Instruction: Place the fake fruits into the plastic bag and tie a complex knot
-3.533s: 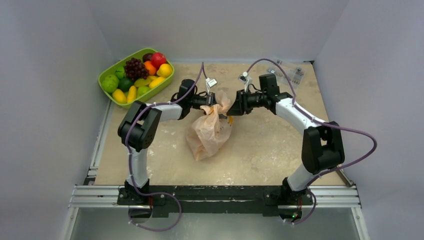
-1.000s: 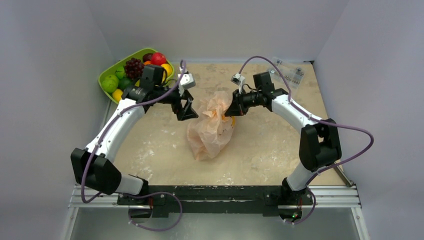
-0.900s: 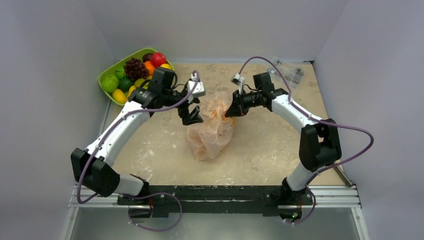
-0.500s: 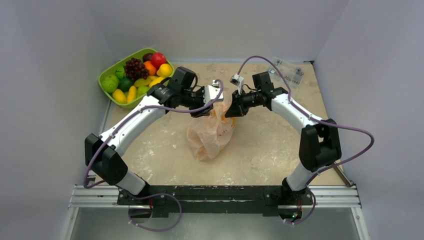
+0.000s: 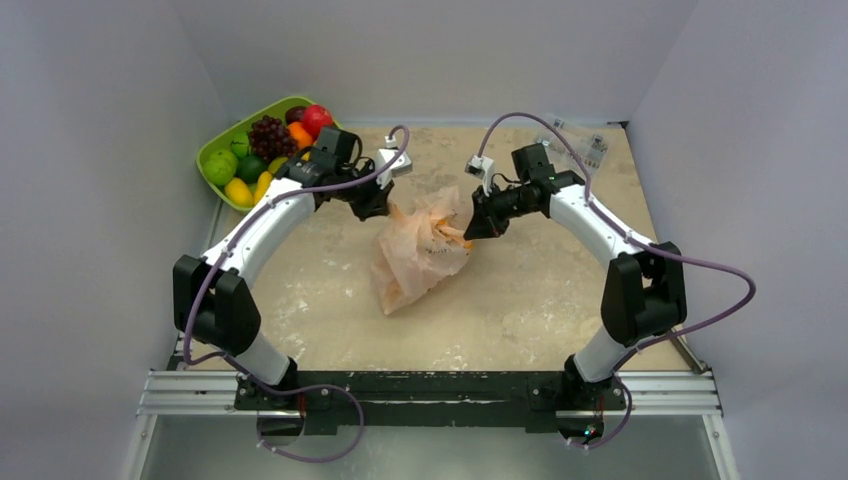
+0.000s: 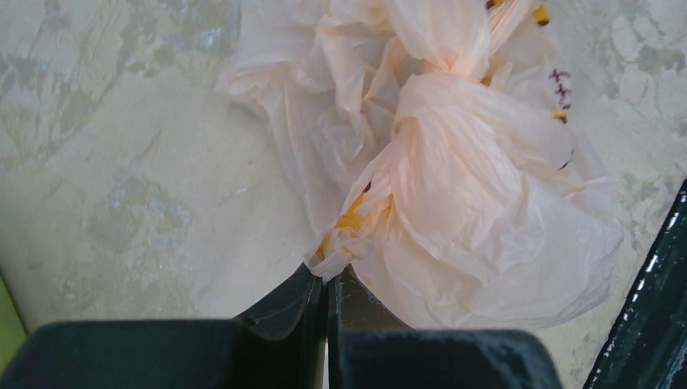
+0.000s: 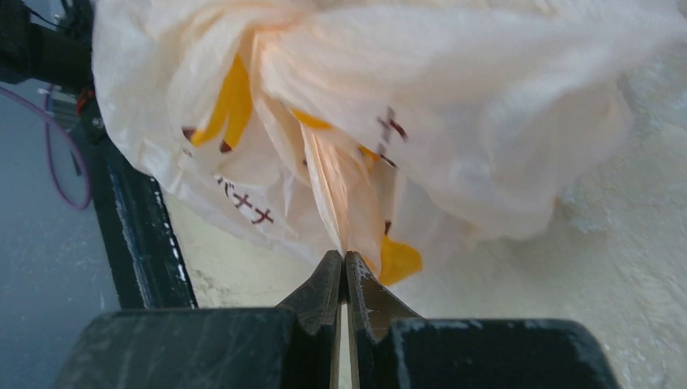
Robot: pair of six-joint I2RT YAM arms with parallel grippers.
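While the peach plastic bag lies near the middle of the table, your left gripper is pinched tight on a strip of its bunched top. Your right gripper is clamped on another strip at the opposite side. The bag's crumpled top spans between them. The fake fruits sit piled in the green tray at the far left corner, well apart.
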